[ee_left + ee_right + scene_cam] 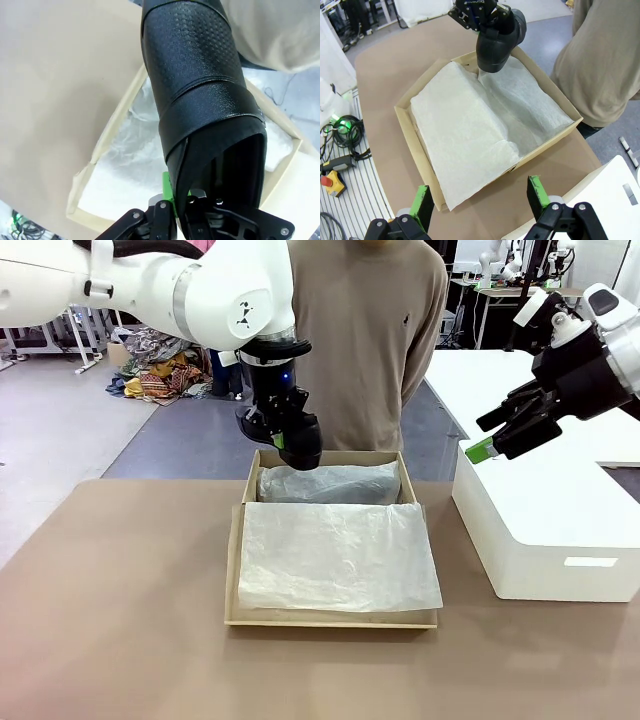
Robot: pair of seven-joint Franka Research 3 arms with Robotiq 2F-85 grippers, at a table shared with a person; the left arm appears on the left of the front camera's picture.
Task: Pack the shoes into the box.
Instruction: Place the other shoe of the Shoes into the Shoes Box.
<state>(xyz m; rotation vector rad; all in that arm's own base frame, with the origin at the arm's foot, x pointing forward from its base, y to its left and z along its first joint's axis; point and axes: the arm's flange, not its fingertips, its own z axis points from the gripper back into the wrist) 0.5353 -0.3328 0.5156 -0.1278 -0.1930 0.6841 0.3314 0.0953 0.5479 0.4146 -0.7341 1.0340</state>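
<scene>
At upper centre, the left hand [278,438] grips a black loafer [200,75] above the tissue-lined cardboard box [330,619]; at right, the right hand [483,435] hangs wide open.

White rounded left arm [200,290] with grey joint band [181,302], small black mark [244,312], blue light [284,378]; right arm [612,302] white too. Left hand [287,437] and right hand [490,445] black, green pads [478,451], silver screws [553,206]. Person's sweatshirt [370,340] is tan.

Looks like a robotics lab. Shows in the bare grey floor [60,430], loose cables [340,127] and a red stop button [326,178] (on a yellow box) beside the table [120,640].
</scene>
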